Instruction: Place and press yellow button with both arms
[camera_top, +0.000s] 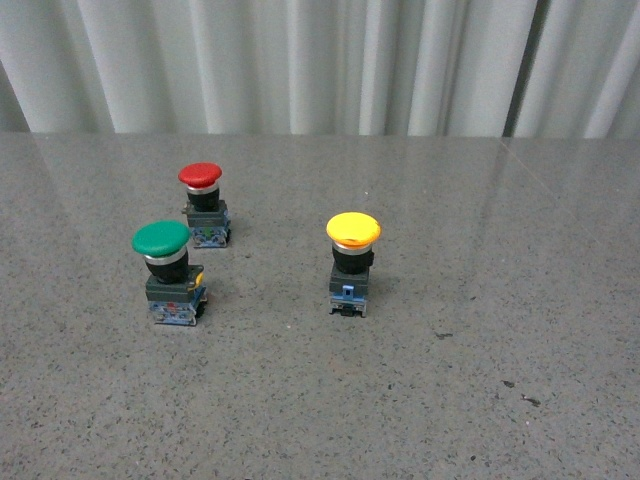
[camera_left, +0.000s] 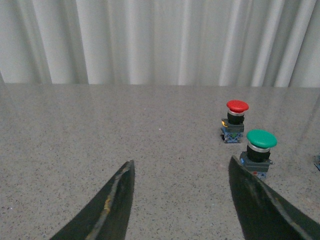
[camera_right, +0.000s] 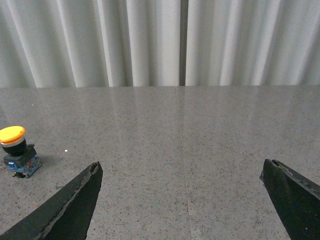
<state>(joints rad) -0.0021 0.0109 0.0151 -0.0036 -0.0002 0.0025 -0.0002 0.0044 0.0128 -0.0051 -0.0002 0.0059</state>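
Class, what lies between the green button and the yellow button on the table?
Nothing: in the front view, only bare grey tabletop separates the green button from the yellow button.

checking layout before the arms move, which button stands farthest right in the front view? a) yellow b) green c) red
a: the yellow button stands alone, to the right of the red button and the green button.

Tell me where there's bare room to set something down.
Widest bare stretch: the table right of the yellow button. Also free: the near strip in front of all three, and the gap between yellow and the green button. Crowded: green and the red button stand close together at left.
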